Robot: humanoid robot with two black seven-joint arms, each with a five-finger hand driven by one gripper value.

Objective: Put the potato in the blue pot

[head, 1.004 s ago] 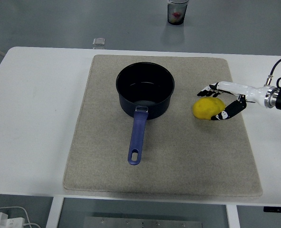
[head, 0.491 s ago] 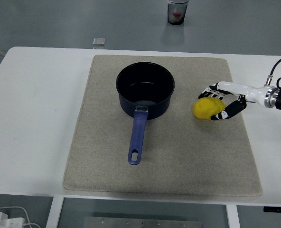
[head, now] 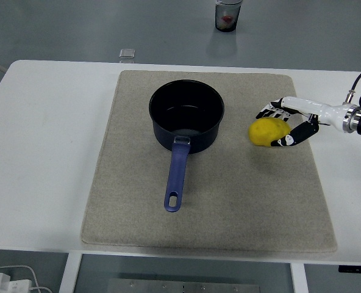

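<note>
The yellow potato (head: 266, 132) sits at the right side of the beige mat (head: 229, 201), with my right hand (head: 279, 127) closed around it from the right, fingers above and thumb below. It appears slightly raised off the mat. The dark blue pot (head: 186, 113) stands upright at the mat's middle back, empty, its blue handle (head: 176, 176) pointing toward the near edge. The potato is about a hand's width right of the pot's rim. My left arm is out of view.
A small clear block (head: 127, 55) lies just beyond the white table's back edge, behind the mat's back left corner. A cup with red contents (head: 228, 15) stands on the floor beyond the table. Cables (head: 7, 279) lie at the bottom left.
My right hand has lifted the potato a little and drawn it slightly toward the back. The pot has not moved.
</note>
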